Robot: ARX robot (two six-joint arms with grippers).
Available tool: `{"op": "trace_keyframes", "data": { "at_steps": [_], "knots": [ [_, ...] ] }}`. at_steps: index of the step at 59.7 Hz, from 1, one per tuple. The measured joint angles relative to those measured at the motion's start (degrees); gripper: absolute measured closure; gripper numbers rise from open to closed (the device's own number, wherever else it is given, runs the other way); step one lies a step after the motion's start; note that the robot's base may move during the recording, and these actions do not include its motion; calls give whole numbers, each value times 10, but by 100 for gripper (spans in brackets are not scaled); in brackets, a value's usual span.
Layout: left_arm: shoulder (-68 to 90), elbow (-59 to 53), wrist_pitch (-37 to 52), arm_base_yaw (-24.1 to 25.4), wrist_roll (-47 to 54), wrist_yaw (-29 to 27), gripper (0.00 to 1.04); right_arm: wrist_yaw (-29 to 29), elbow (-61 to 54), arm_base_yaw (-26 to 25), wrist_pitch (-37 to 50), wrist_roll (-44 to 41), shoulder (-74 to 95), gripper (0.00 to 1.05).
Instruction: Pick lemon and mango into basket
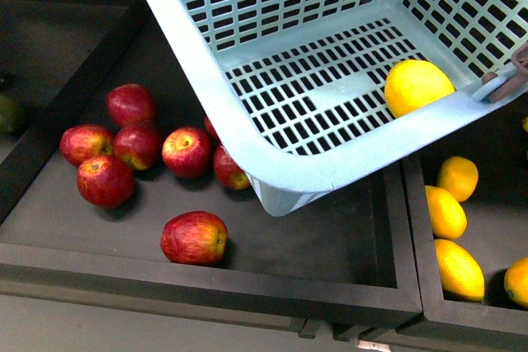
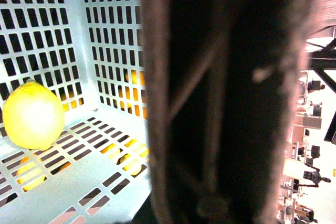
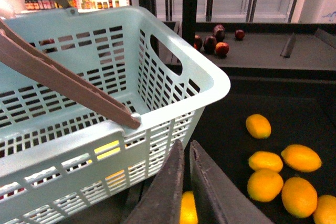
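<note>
The pale teal basket hangs tilted above the dark fruit bins. The yellow lemon lies inside it on the slotted floor, against the low wall; it also shows in the left wrist view. Several red-blushed mangoes lie in the left bin, one apart at the front. My left gripper is a dark blur, shut on the basket and hidden in the front view. My right gripper is shut and empty, just outside the basket's wall, over a yellow fruit.
Yellow-orange fruits fill the right bin, also seen in the right wrist view. A dark divider separates the bins. A brown basket handle lies across the rim. Dark red fruits sit in the neighbouring bin.
</note>
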Motion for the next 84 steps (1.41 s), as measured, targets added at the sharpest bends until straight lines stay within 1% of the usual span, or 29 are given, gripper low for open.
{"op": "trace_keyframes", "data": {
  "at_steps": [1,7,11,14,19,20,25,30,37,47,69,84],
  "knots": [
    [0,0,0,0,0,0,101,0,0,0,0,0,-1,93],
    [0,0,0,0,0,0,101,0,0,0,-1,0,-5,72],
    [0,0,0,0,0,0,101,0,0,0,-1,0,-5,54],
    [0,0,0,0,0,0,101,0,0,0,-1,0,-5,47],
    [0,0,0,0,0,0,101,0,0,0,-1,0,-5,28],
    [0,0,0,0,0,0,101,0,0,0,-1,0,-5,23],
    [0,0,0,0,0,0,101,0,0,0,-1,0,-5,7],
    [0,0,0,0,0,0,101,0,0,0,-1,0,-5,9],
    [0,0,0,-3,1,-2,101,2,0,0,-1,0,-5,9],
    [0,0,0,-8,-6,13,101,2,0,0,-1,0,-6,9],
    [0,1,0,2,1,-9,101,0,0,1,-2,0,-6,9],
    [0,1,0,0,-2,4,101,0,0,1,-2,0,-5,9]
  ]
}}
